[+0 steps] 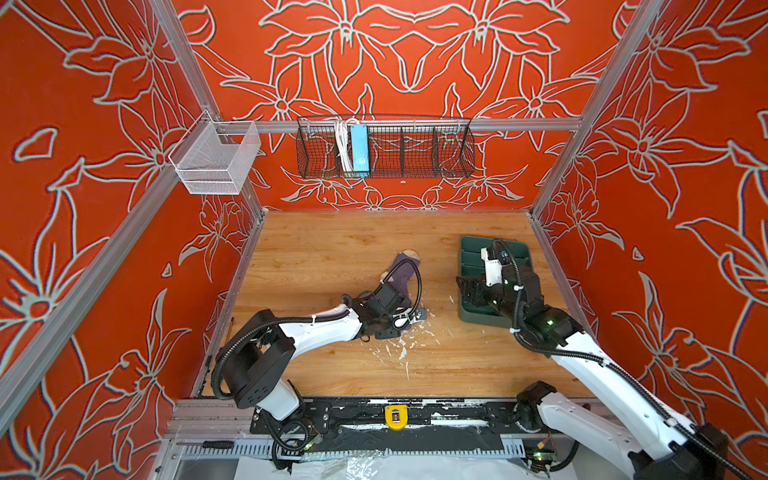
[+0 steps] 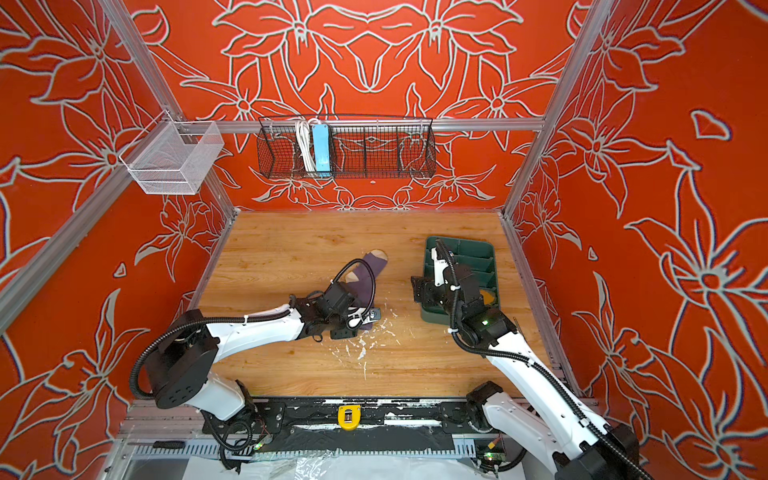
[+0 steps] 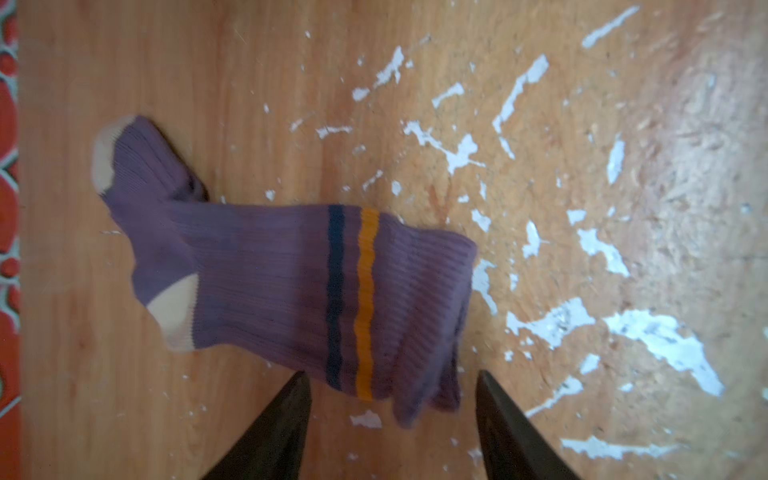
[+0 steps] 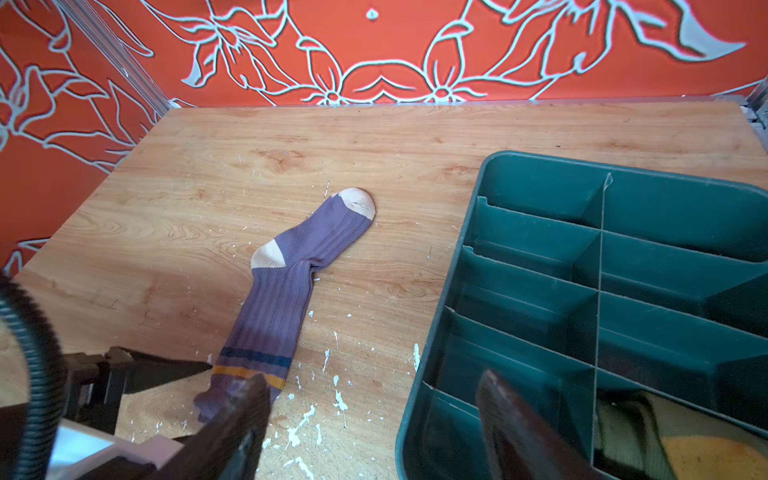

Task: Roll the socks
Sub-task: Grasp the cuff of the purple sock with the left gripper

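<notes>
Tabletop of light wood-grain board (image 1: pixel 332 249) fills the floor of the booth. On its right side, toward the back, sits a dark green plastic tray with divided compartments (image 4: pixel 540 187).

The right gripper (image 4: pixel 374 395) hangs over the tray's left front edge with its dark jaws wide apart; in the right wrist view one finger shows over the table and one over the tray. The left gripper (image 3: pixel 392 374) is low at the middle of the table, its jaws also apart.

A ribbed purple sock with beige toe and heel (image 3: pixel 270 282) lies flat on the wood left of the tray, toe toward the back wall and bent at the heel. Its cuff end, past a navy stripe and a yellow stripe, lies between the left fingers, unclamped.

An olive-green sock with a mustard patch (image 4: pixel 648 432) lies in a front right compartment of the tray, only partly seen.

White chipped flecks (image 3: pixel 457 153) scatter across the wood around the cuff.
</notes>
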{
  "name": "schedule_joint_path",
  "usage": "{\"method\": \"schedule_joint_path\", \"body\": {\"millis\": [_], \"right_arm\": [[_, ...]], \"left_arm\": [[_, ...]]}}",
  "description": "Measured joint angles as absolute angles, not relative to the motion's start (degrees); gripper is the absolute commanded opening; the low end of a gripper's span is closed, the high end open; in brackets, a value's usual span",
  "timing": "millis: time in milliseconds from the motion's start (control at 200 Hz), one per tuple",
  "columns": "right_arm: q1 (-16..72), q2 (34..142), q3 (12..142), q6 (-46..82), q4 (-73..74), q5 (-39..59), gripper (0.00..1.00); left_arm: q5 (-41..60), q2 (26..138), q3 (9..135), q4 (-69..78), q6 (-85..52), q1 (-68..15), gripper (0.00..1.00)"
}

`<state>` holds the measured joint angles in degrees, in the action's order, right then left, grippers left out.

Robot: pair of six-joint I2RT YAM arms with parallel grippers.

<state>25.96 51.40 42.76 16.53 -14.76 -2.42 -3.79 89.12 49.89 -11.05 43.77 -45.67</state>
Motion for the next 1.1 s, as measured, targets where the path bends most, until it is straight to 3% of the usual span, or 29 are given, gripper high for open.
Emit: {"method": "schedule_joint_path", "body": {"millis": [210, 465, 916, 1096], "right_arm": [[26.0, 51.6, 42.6, 16.7, -14.7, -2.3, 0.81], [26.0, 50.5, 40.9, 17.4, -14.0, -1.8, 0.82], [26.0, 48.1, 40.9, 17.6, -14.4, -1.1, 0.84], [26.0, 47.9, 40.9, 17.2, -14.5, -1.1, 0.84]], "left_arm": [[-1.3, 89.4, 50.3, -11.3, 47.4, -45.8, 0.81], [0.0, 93.8, 52.4, -13.6, 48.4, -45.8, 0.77], [-3.4, 99.3, 53.5, -9.8, 48.6, -45.8, 0.2], [-3.7, 101.1, 55.8, -10.9, 48.0, -45.9, 0.05]]}}
